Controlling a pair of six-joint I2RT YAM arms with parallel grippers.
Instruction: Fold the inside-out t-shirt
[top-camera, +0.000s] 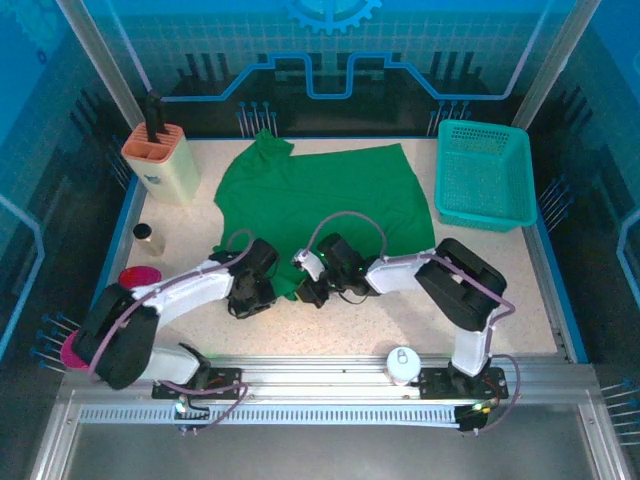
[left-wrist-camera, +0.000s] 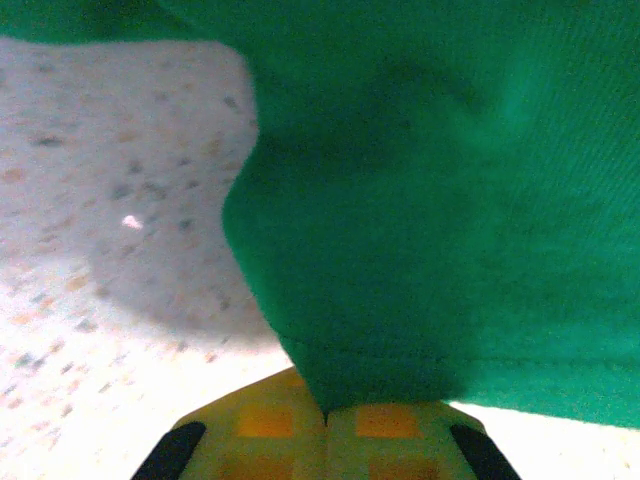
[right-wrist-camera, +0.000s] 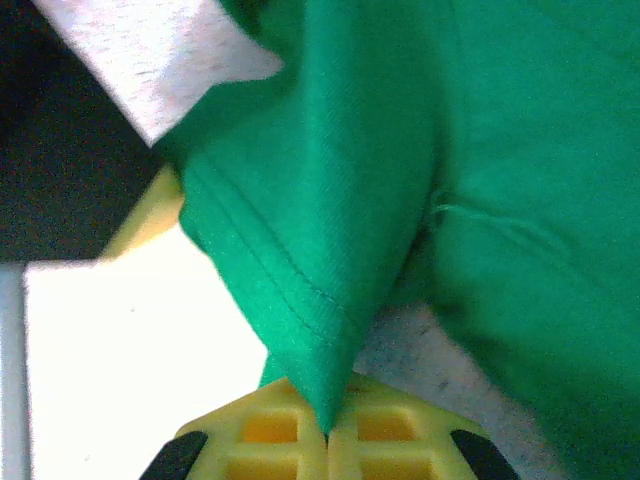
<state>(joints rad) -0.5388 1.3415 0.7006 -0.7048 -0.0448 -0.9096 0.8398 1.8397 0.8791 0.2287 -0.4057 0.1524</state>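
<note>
From above, the inside-out t-shirt (top-camera: 330, 195) lies spread over the middle of the desk (top-camera: 420, 320), its near hem toward my bases. My left end effector (top-camera: 252, 296) and right end effector (top-camera: 312, 290) sit low at that hem, close together. I judge this is a paired grasp on the near edge, so that I can lift it and carry it over the rest as a fold. The teal basket (top-camera: 485, 175) stands just beside the shirt's right edge. A cream holder (top-camera: 160, 165) stands near its left rear corner, and a small jar (top-camera: 149, 237) stands off to the left. The open room is the bare strip in front and the cloth's own middle, so a sweep should stay between those things.

At my left wrist, the left end effector (left-wrist-camera: 326, 418) is clenched on a pinch of the t-shirt (left-wrist-camera: 440, 200). The stitched hem runs right from the grip, and bare desk (left-wrist-camera: 90, 220) lies to the left. The cloth rises from the pads in a peak, so I judge it is already under slight tension.

At my right wrist, the right end effector (right-wrist-camera: 327, 430) is clenched on a hemmed corner of the t-shirt (right-wrist-camera: 510, 150). The double seam runs up and away from the pads. The fabric hangs folded over itself here, so it could bunch if I pull unevenly.
</note>
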